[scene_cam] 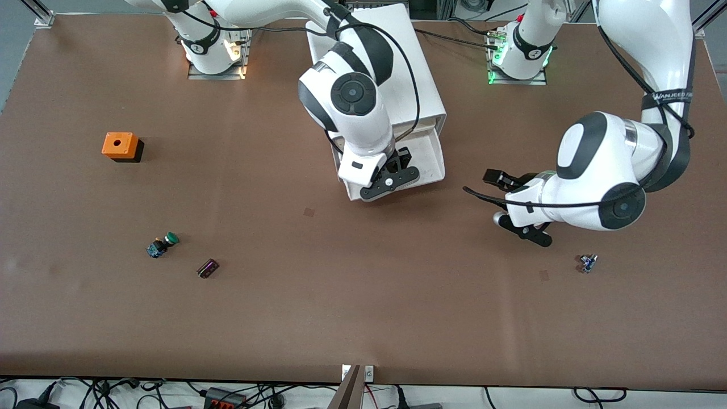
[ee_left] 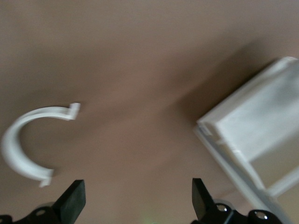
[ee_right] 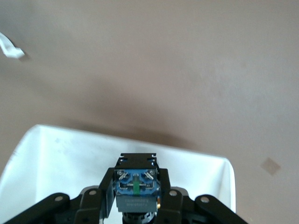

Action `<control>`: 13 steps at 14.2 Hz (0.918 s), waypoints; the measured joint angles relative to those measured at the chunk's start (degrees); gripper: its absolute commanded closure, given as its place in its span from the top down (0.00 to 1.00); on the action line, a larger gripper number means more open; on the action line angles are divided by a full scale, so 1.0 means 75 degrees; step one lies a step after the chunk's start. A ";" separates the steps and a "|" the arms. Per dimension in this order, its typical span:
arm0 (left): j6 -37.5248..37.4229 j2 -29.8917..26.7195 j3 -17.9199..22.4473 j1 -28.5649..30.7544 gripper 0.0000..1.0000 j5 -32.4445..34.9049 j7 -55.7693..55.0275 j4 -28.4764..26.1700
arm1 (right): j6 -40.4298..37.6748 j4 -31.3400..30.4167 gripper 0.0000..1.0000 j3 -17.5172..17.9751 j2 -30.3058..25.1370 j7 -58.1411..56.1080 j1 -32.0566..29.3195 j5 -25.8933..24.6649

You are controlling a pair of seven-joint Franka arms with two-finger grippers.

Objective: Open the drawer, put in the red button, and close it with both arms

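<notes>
Right gripper (ee_right: 135, 205) pinches the blue-based, black-bodied red button (ee_right: 135, 186) over the glossy, shallow white plastic drawer (ee_right: 56, 158). Left gripper (ee_left: 135, 205) hovers wide open, empty, over the matte brown table (scene_cam: 341, 295).

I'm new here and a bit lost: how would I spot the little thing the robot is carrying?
Find the big white cabinet between the two arm bases; its drawer is pulled open. Over that drawer the right gripper is shut on the red button, showing a blue base. Unlike the green-capped button lying on the table, it is in the air.
</notes>
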 measured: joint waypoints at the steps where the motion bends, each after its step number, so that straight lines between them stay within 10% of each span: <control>1: 0.0011 -0.0001 0.0007 -0.0005 1.00 0.0429 -0.0044 0.0134 | -0.0190 -0.0001 0.00 -0.0001 0.0034 0.0016 0.0031 -0.0069; 13: 0.0749 0.0360 0.0140 0.0223 1.00 0.0783 -0.0122 0.0812 | -0.0024 -0.0004 0.09 -0.0003 0.0490 0.1028 0.0220 -0.0096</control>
